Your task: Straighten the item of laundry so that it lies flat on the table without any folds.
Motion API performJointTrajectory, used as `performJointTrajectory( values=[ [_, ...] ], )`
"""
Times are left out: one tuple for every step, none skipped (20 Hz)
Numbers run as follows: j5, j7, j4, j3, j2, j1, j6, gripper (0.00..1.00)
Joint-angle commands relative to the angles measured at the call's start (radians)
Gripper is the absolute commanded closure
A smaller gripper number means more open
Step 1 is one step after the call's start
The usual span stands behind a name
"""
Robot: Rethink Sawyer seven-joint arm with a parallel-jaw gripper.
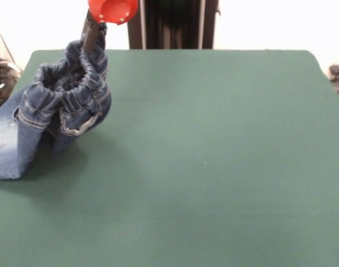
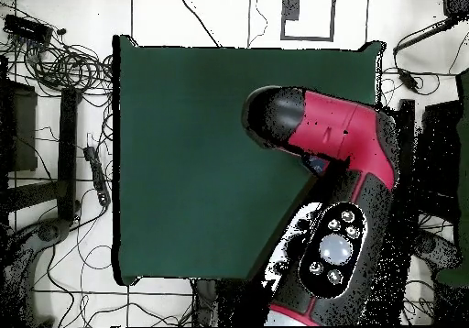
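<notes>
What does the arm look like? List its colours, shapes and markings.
The arm has a glossy crimson shell with black sections and a rounded black end cap. A black oval panel carries a pale round knob and small round buttons. In the front view, a red round flange tops the dark gripper.

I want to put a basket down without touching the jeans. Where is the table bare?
In the front view the table is bare across its middle, right side and near edge. The crowded part is the far left corner, where the jeans hang bunched from the gripper and trail over the left edge.
</notes>
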State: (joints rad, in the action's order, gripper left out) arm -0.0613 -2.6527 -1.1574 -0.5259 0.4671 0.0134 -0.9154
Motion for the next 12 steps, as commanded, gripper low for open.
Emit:
performJointTrajectory(
  values=[
    [-0.086, -0.327, -0.069, 0.026, 0.019, 0.069, 0.036, 1.00],
    [-0.085, -0.328, -0.070, 0.019, 0.021, 0.075, 0.032, 1.00],
    [-0.088, -0.337, -0.071, 0.014, 0.019, 0.083, 0.033, 1.00],
    [-0.089, -0.342, -0.071, 0.010, 0.016, 0.087, 0.035, 1.00],
    [-0.093, -0.355, -0.072, 0.005, 0.014, 0.094, 0.036, 1.00],
    [-0.094, -0.359, -0.071, 0.002, 0.011, 0.098, 0.035, 1.00],
    [-0.101, -0.369, -0.078, 0.004, 0.011, 0.104, 0.042, 1.00],
    [-0.105, -0.372, -0.080, 0.002, 0.009, 0.107, 0.045, 1.00],
    [-0.110, -0.378, -0.082, -0.001, 0.006, 0.112, 0.048, 1.00],
    [-0.115, -0.384, -0.084, -0.003, 0.004, 0.118, 0.051, 1.00],
    [-0.117, -0.387, -0.084, -0.006, 0.001, 0.123, 0.053, 1.00],
    [-0.120, -0.389, -0.085, -0.007, -0.001, 0.124, 0.058, 1.00]
  ],
)
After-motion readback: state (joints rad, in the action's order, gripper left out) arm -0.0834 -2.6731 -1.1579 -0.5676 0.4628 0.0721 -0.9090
